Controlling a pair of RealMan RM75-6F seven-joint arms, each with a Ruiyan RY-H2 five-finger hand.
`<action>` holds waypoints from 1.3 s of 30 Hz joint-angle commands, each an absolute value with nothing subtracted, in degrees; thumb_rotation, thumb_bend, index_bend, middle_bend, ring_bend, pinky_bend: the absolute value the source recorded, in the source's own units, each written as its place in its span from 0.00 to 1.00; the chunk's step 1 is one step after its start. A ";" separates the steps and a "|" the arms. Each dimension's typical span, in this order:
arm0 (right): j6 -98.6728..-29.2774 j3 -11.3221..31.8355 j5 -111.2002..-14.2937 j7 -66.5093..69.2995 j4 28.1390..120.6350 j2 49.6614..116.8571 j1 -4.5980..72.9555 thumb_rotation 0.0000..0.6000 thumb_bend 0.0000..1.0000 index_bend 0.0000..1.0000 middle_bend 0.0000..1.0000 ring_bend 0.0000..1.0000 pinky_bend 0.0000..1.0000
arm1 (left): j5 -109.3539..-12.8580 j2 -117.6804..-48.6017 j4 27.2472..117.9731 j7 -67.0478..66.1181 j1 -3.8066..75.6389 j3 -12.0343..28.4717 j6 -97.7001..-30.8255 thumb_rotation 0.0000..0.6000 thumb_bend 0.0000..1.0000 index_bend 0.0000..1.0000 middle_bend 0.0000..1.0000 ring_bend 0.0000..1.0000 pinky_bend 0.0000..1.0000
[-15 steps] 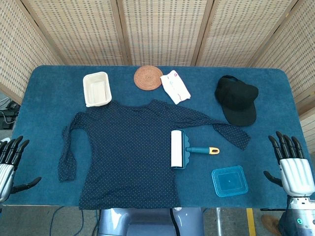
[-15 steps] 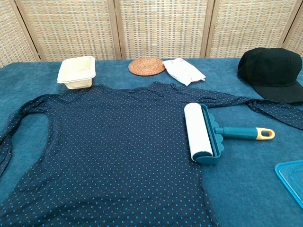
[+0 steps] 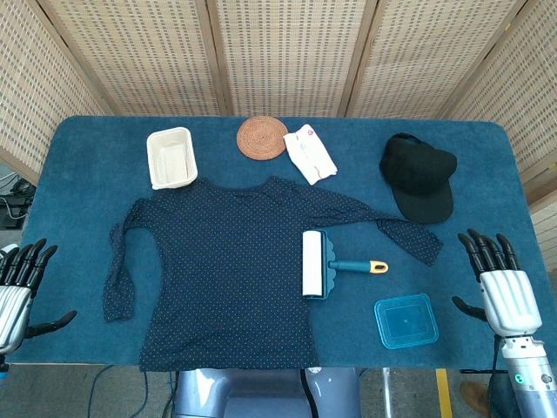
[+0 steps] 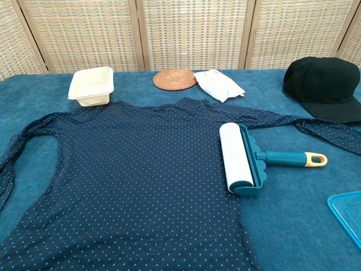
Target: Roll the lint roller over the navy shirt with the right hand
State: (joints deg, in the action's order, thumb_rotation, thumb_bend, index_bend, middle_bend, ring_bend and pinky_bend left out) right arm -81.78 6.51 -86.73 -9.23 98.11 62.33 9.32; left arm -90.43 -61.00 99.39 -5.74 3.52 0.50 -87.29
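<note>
Both hands empty, fingers spread, our right hand [image 3: 503,292] has edged inward toward the untouched lint roller [image 3: 326,265]; left hand [image 3: 19,287] idles.

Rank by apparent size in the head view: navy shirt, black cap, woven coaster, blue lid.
1. navy shirt
2. black cap
3. blue lid
4. woven coaster

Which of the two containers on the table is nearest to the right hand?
The teal container, near the right hand; the cream one is far across.
</note>
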 commanded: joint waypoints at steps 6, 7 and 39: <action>-57.18 12.09 -72.63 -20.77 100.60 63.25 25.48 1.00 0.00 0.00 0.97 1.00 1.00 | -85.94 -61.50 99.16 -6.50 5.10 2.21 -84.04 1.00 0.00 0.00 0.00 0.00 0.00; -55.38 12.86 -69.07 -23.25 100.04 64.66 27.29 1.00 0.00 0.02 0.98 1.00 1.00 | -85.43 -61.52 99.16 -6.61 5.32 2.41 -83.64 1.00 0.00 0.00 0.00 0.00 0.00; -59.92 8.19 -36.00 -49.22 89.32 88.78 44.52 1.00 0.41 0.45 1.00 1.00 1.00 | -83.40 -61.09 98.58 -4.82 5.97 2.63 -82.34 1.00 0.00 0.00 0.00 0.00 0.00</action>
State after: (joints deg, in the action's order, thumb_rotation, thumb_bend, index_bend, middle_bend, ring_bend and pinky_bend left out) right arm -59.59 8.60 -36.07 -48.86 89.76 88.33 44.22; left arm -83.39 -61.09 98.58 -4.82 5.98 2.63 -82.33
